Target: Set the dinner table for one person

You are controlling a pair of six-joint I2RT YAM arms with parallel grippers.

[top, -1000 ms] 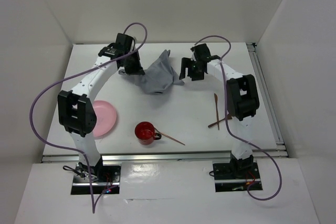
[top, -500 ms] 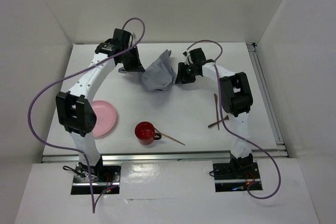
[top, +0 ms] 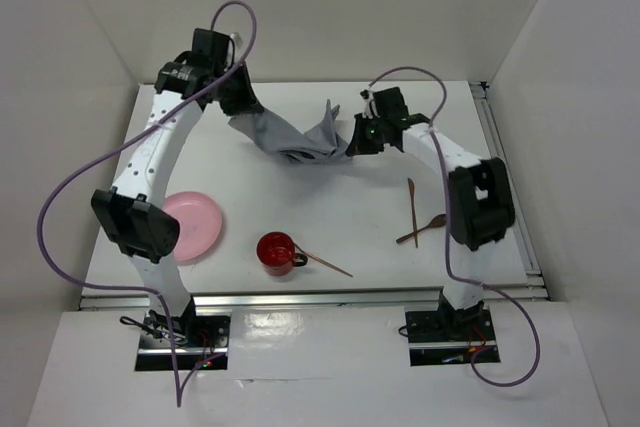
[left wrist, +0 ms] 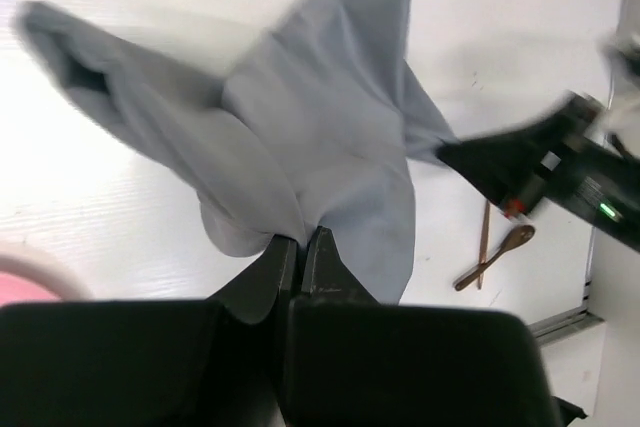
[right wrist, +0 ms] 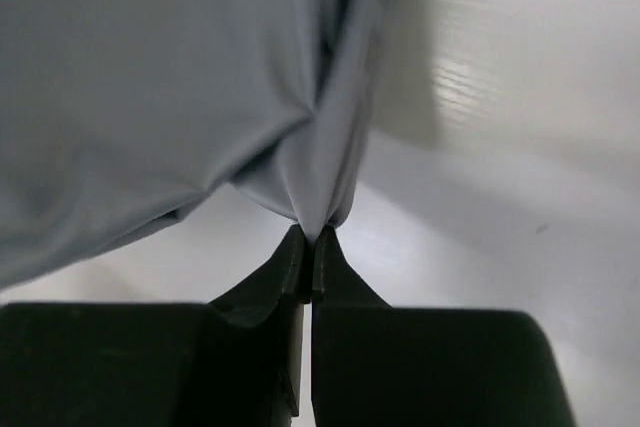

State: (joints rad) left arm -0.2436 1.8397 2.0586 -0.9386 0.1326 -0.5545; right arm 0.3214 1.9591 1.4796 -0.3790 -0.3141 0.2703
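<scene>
Right gripper (right wrist: 308, 239): it stood wide beside the grey cloth (top: 297, 137) a second ago and is now pinched tight on a gathered fold at the cloth's right edge. Left gripper (left wrist: 297, 247) is likewise clamped on the opposite edge, and your left arm has swung back toward the far-left corner.

Result: the cloth is no longer a bunched heap. It hangs as a sagging band between your two grips, over the far half of the dinner table (top: 370, 197). I can't tell whether the sag touches down. You look set to spread it flat as a placemat.

Materials:
- Cloth: thin, limp, matte, deep creases.
- Tabletop: white, hard, flat.
- Pink plate (top: 195, 224): round and shallow, near left.
- Red cup (top: 276, 250): handled, near centre.
- Wooden spoon (top: 428, 227): slender, at right.
</scene>
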